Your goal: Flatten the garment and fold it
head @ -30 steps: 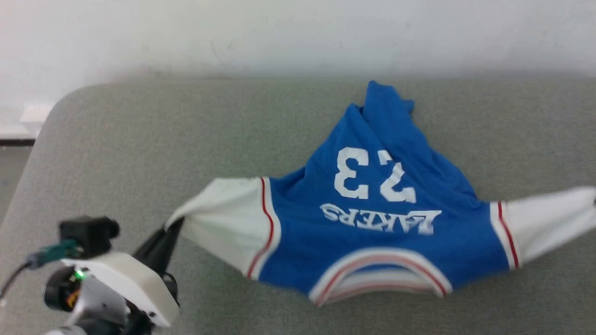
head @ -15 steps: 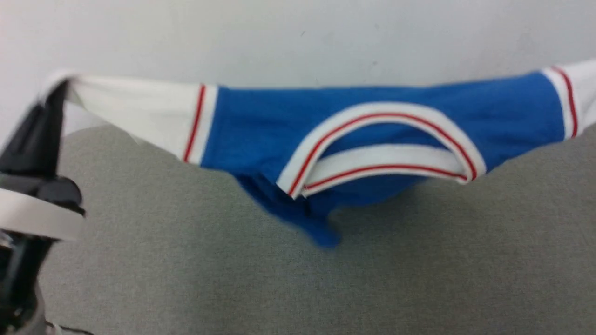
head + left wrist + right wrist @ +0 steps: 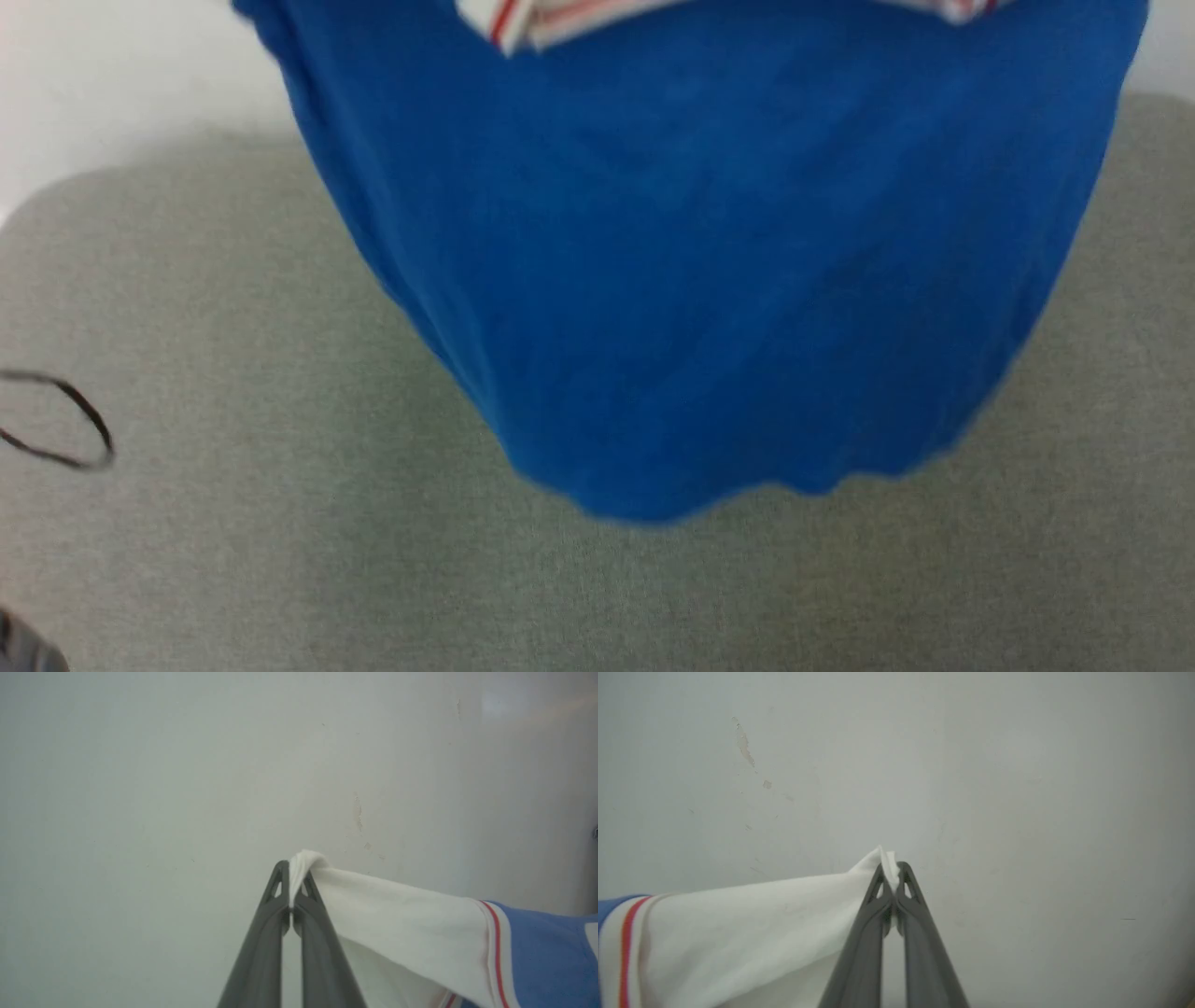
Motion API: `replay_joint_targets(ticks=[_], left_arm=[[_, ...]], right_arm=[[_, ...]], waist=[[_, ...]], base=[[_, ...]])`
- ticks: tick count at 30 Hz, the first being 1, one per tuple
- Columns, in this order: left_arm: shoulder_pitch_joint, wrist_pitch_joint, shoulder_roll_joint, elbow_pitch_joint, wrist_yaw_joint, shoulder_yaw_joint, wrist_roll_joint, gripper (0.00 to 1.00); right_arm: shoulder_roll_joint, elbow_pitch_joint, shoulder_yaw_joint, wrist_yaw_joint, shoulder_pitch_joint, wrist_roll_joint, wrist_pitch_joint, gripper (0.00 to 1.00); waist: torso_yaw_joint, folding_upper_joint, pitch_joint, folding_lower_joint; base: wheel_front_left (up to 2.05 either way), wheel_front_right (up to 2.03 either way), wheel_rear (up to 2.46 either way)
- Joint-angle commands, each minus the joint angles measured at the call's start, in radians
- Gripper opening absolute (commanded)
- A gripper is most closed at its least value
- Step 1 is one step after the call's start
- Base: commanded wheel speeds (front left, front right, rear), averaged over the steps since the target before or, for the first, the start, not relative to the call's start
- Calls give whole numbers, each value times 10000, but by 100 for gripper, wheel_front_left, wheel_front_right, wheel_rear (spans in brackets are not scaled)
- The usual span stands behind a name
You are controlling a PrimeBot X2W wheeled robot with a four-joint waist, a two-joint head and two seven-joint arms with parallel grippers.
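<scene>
While its sleeve tips (image 3: pixel 308 858) are pinched by the left hand (image 3: pixel 293 872) and right hand (image 3: pixel 890 868), the garment (image 3: pixel 709 280) is held spread over the counter (image 3: pixel 233 560); neither flattening nor folding is judged done.

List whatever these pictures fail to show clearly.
- Head view: shirt, collar and shoulders cut by top edge; hem blurred, so contact with the grey surface unclear.
- Head view: dark loop, too blurred to identify.
- Left wrist view: left gripper pinches a sleeve; shirt body cut by right edge.
- Right wrist view: right gripper, likewise, left edge.
</scene>
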State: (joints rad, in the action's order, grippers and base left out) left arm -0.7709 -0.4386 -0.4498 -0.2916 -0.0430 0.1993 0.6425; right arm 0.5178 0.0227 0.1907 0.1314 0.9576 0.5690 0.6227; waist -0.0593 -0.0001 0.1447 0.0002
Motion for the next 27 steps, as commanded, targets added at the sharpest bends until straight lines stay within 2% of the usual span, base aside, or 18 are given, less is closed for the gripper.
replay_joint_targets(ticks=[1, 9, 17, 22, 27], left_arm=[[-410, 41, -97, 269, -28, -80, -113, 0], [-4207, 1006, -544, 3797, -219, -707, -786, 0], [-7220, 3107, -292, 6654, -237, -1267, -1609, 0], [-7627, 3920, 35, 7976, -427, -1734, -1816, 0], [-6715, 4284, 324, 8835, -661, -2218, -1767, 0]], right_arm=[[35, 229, -91, -7, 365, -128, -198, 0], [-334, 3021, -1115, -7, 3762, -857, -2238, 0], [-763, 5502, -1394, -7, 6184, -1576, -4370, 0], [-1049, 6506, -1807, -7, 6405, -1463, -5029, 0], [-1052, 6977, -2551, -7, 5411, -1037, -5266, 0]], waist=[[-186, 1, 1207, -2], [-372, 1, 3171, -2], [-359, 1, 4329, -2], [-212, 1, 4550, -2], [-31, 1, 4367, -2]], base=[[0, 0, 0], [0, 0, 0], [0, 0, 0], [0, 0, 0], [0, 0, 0]])
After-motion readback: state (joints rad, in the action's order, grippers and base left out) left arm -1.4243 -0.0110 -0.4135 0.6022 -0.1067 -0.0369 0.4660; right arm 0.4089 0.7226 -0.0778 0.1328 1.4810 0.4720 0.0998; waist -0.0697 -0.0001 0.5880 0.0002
